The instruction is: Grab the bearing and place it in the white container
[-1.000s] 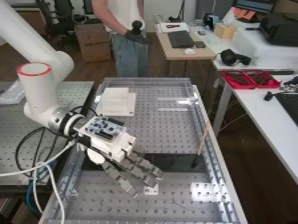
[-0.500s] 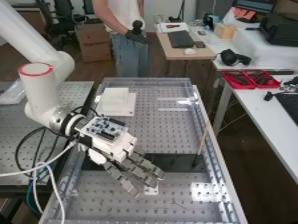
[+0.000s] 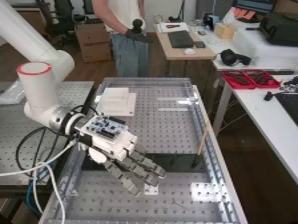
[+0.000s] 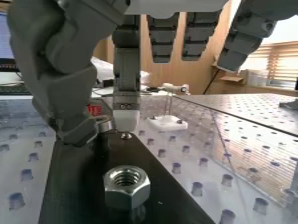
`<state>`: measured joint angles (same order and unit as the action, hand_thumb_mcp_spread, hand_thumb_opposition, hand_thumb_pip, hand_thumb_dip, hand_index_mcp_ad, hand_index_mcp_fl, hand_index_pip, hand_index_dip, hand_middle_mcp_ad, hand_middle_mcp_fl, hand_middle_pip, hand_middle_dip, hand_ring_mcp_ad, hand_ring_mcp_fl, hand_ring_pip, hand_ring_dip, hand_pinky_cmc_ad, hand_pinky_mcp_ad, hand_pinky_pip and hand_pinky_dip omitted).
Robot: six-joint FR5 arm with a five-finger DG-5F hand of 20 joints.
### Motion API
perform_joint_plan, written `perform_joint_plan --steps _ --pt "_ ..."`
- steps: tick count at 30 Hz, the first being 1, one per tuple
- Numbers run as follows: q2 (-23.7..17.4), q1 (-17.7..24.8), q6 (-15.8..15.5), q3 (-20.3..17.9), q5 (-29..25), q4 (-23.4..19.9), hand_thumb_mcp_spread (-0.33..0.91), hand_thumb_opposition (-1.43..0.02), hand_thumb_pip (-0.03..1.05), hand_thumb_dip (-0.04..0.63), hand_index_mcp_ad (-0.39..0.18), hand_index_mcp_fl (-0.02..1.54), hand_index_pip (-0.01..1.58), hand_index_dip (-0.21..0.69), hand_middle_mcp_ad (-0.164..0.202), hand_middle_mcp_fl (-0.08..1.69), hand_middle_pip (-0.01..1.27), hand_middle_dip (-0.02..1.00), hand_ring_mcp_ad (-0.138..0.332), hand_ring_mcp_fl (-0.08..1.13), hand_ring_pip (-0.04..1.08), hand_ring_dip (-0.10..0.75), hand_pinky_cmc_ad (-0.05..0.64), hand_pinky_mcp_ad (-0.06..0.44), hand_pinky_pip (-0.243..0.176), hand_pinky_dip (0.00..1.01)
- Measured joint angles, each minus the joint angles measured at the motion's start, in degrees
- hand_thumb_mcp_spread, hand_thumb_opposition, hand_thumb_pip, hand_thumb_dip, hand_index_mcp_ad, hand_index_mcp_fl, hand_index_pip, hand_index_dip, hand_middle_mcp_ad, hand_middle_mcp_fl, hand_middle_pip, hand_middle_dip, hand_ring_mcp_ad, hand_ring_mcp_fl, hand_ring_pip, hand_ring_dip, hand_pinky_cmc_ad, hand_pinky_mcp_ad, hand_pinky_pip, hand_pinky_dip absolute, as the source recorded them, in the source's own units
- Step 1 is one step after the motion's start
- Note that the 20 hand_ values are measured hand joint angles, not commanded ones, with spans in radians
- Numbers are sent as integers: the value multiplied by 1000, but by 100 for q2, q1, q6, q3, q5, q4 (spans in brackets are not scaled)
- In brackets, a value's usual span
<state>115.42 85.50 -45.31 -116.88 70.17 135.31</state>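
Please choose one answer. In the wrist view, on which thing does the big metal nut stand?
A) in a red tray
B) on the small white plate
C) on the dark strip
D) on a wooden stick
C: the nut stands on the shiny dark strip.

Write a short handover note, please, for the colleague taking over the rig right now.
Hand: low over the black strip; whether it grips anything, I cannot tell.
Things: metal ring, probably the bearing, right at the hand; hex nut on the strip; white box, likely the container, farther up the bench.
Done: hand at the ring.
Left: secure the ring, carry it over, place it.
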Motion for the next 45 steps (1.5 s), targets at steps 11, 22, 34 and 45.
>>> perform_joint_plan --steps 11,22,34,45 --pt "-401 67 -28 -63 152 81 365 -817 585 297 -59 351 1457 173 70 -5 119 124 112 9 86 24 365 250 -91 195" --pt "-1111 518 -34 -173 -107 626 365 -817 585 297 -59 351 1457 173 70 -5 119 124 112 9 86 24 367 250 -79 188" --pt "-1943 1273 -62 -418 -230 1213 365 -817 585 297 -56 354 1456 173 65 -5 122 124 108 9 86 24 353 250 -75 178" --pt "-2728 1858 -66 -933 161 1472 365 -820 585 297 -56 367 1426 173 66 -5 122 124 110 9 86 24 351 253 -75 178"
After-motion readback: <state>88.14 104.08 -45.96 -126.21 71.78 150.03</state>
